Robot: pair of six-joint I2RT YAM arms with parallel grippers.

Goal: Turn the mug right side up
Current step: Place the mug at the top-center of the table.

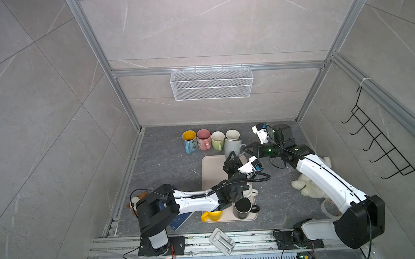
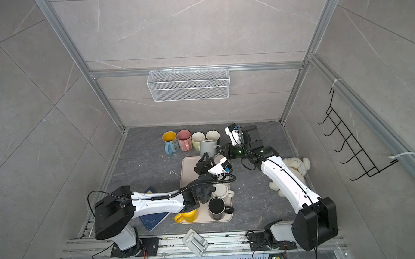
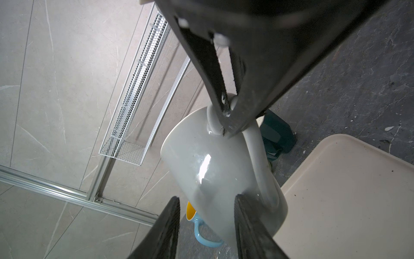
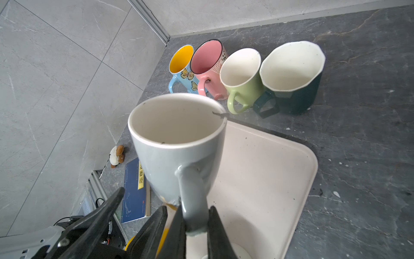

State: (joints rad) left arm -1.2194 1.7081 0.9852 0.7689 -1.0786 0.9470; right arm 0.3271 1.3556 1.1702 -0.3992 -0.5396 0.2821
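The grey mug (image 1: 232, 147) (image 2: 207, 147) hangs mouth up, slightly tilted, over the far edge of the beige tray (image 1: 213, 166). My right gripper (image 1: 247, 149) (image 4: 195, 210) is shut on its handle, which shows clamped between the fingers in the right wrist view. My left gripper (image 1: 232, 156) (image 3: 207, 199) stands open at the mug's lower body (image 3: 212, 161). One finger lies against the mug's side; the other is apart from it, with a gap showing. The mug's cream inside (image 4: 177, 125) holds nothing.
Four upright mugs line the back: blue-and-yellow (image 1: 189, 141), pink (image 1: 204, 139), green (image 1: 217, 140), dark green (image 1: 232, 133). On the tray's near end stand a white mug (image 1: 249, 190), a black mug (image 1: 242, 207) and a yellow mug (image 1: 212, 216). A white plush (image 1: 310, 185) lies right, a blue book (image 1: 179, 220) left.
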